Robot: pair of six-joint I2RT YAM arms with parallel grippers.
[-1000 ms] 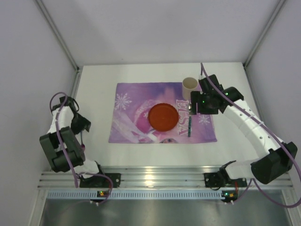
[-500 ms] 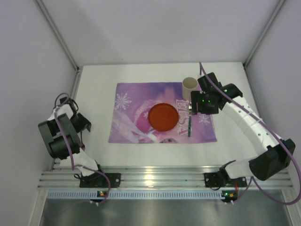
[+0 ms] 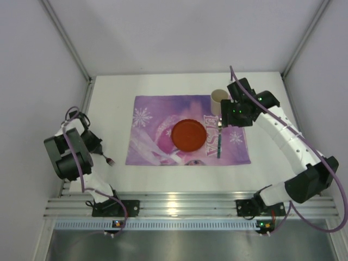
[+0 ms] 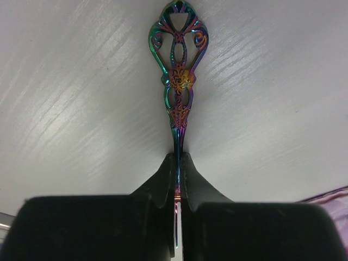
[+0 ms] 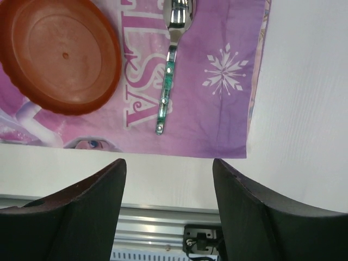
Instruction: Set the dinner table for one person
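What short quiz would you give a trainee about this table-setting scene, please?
1. True or false: the spoon lies on the placemat beside the orange plate.
2. The left gripper is: A open; B shut on the fork; C shut on the spoon.
3. Fill in: the cream cup stands by the placemat's far ___ corner.
Key: 1 true; 2 B; 3 right.

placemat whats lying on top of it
An orange plate near the middle and a green-handled spoon to its right lie on the placemat. The right arm hides its far right corner beside the cup.
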